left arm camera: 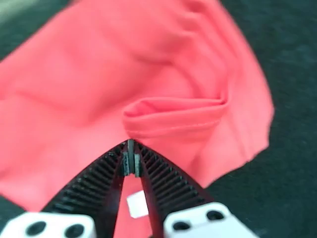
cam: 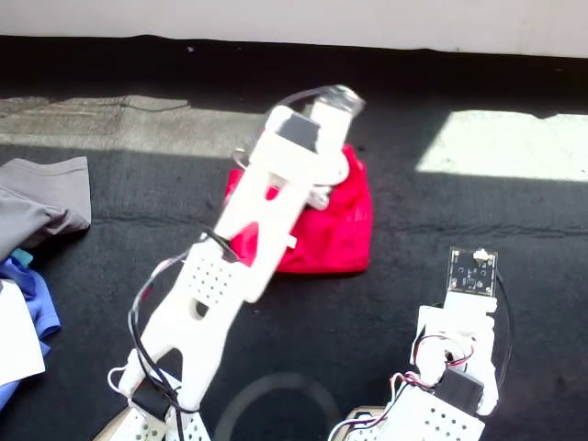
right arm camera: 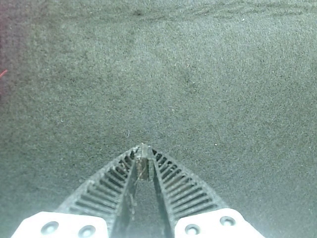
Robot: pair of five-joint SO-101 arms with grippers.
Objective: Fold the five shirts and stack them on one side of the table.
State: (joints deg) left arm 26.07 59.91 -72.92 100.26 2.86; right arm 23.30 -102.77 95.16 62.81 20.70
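A red shirt (cam: 335, 230) lies partly folded in the middle of the black table. My left arm (cam: 230, 266) stretches from the near left edge out over it. In the left wrist view my left gripper (left arm camera: 131, 148) is shut, its tips near a raised fold of the red shirt (left arm camera: 173, 116). My right gripper (right arm camera: 143, 151) is shut with nothing in it, low over bare black cloth. The right arm (cam: 464, 340) sits drawn back at the near right.
At the left edge lies a loose pile of shirts: a grey one (cam: 41, 197), a blue one (cam: 32, 294) and a white one (cam: 16, 335). Bright sun patches (cam: 505, 142) fall across the far table. The black cloth (cam: 478, 211) right of the red shirt is bare.
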